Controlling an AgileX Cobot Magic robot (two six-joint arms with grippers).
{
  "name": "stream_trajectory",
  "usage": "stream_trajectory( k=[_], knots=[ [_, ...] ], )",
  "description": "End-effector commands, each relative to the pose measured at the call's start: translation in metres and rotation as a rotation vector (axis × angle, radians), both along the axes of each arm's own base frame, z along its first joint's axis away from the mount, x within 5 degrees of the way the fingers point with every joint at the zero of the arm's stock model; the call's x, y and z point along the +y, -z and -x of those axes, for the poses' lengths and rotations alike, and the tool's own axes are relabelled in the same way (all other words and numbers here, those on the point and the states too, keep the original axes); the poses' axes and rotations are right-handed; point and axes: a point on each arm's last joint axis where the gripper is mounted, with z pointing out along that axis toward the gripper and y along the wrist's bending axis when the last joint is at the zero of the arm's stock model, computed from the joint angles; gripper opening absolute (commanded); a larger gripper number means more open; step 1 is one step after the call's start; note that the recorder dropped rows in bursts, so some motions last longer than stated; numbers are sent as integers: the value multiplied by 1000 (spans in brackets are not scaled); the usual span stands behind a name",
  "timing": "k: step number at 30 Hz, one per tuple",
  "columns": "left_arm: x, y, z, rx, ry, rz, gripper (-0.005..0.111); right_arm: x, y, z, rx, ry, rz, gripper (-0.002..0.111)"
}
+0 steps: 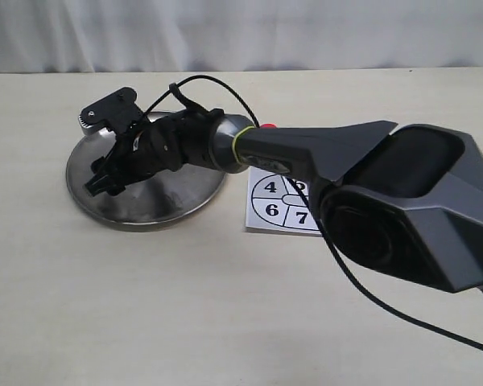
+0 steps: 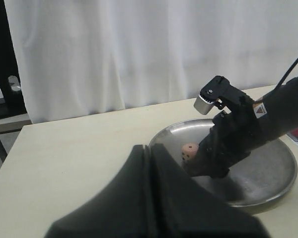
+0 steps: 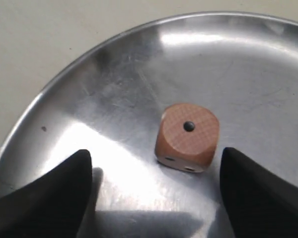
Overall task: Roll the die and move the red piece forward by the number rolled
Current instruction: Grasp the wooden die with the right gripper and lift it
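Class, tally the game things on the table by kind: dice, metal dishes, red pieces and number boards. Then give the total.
die: 1
metal dish: 1
red piece: 1, mostly hidden behind the arm
number board: 1
Total: 4

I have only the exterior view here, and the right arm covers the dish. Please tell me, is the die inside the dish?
Observer: Yes. The right wrist view shows the die lying on the steel dish.
Operator: Which number is on its top?
Observer: Its upper face shows a single pip.
Operator: Does the right tool hold it now?
Observer: No. The right tool is open; the die sits between its fingers, with a wide gap on one side.
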Motion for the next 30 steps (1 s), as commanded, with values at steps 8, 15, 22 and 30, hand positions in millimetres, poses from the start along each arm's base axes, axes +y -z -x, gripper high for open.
stream_trajectory(
  k=[8, 15, 22, 30],
  knots=[
    [0, 0, 0, -8, 4, 4, 0, -4, 1, -16, -78, 57, -98, 68],
    [0, 0, 0, -8, 4, 4, 0, -4, 15, -16, -65, 67, -98, 61],
    [0, 0, 0, -8, 4, 4, 0, -4, 2, -16, -72, 66, -109, 9],
    [0, 0, 0, -8, 4, 4, 0, -35, -100, -12, -31, 47, -48, 5]
  ],
)
